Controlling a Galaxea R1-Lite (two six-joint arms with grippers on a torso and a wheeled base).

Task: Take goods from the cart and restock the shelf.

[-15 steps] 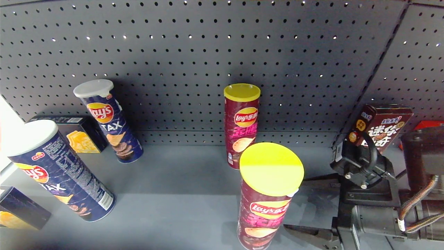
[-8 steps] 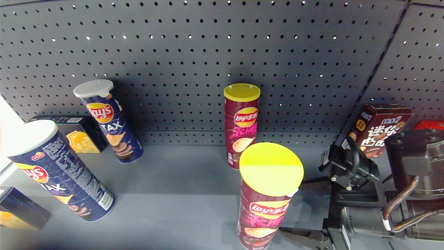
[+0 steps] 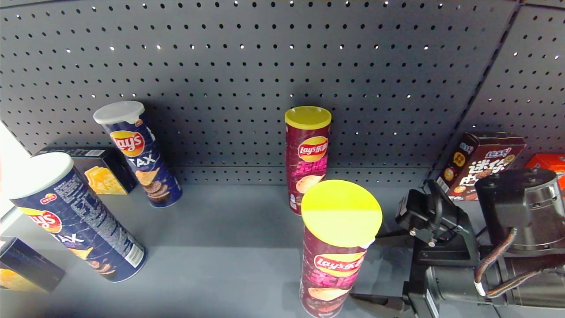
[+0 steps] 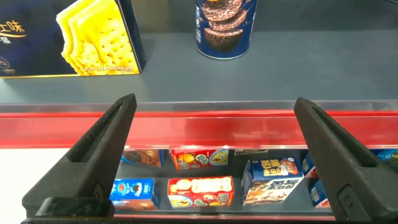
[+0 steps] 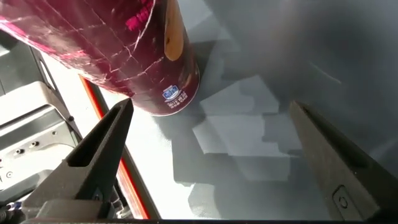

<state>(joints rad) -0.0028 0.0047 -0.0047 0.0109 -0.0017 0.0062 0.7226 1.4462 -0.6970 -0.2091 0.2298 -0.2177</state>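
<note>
Starting with the left arm: the left pincer [image 4: 214,106] is wide apart with nothing in it, parked in front of the red front rail [image 4: 199,118] of the shelf [image 3: 229,229].

In the head view, the lower left of the frame has a blue can [image 3: 75,221]. A black cracker box [image 3: 103,172] sits behind it, and another blue can [image 3: 137,154] stands further back towards the pegboard. All of that is well apart from what I'm working on.

The front maroon can [image 3: 335,265] is in the lower centre of the frame. It's upright on the shelf near the front edge, just in front of the back maroon can [image 3: 307,159], which stands against the pegboard.

The right pincer [image 5: 208,115] is at the lower right, right beside the front can. Its fingers are spread and not clamped on anything. I can't tell whether a fingertip is brushing the tube.

My read on handling:
- **Weight:** it's a light cardboard tube, so it's no load for the arm.
- **Stability:** it's tall and narrow, so one nudge near the top would probably tip it.
- **Surface:** the wrap looks glossy and likely a bit slippery, and the wall would dent under a hard squeeze.
- **Where to hold:** if I need to regrip, I'd go across the body at mid height or a little lower. I'd never grab it by the yellow lid [image 3: 341,213], which would probably pop off.

A brown box [image 3: 481,163] and an orange box [image 3: 547,163] sit at the far right.
</note>
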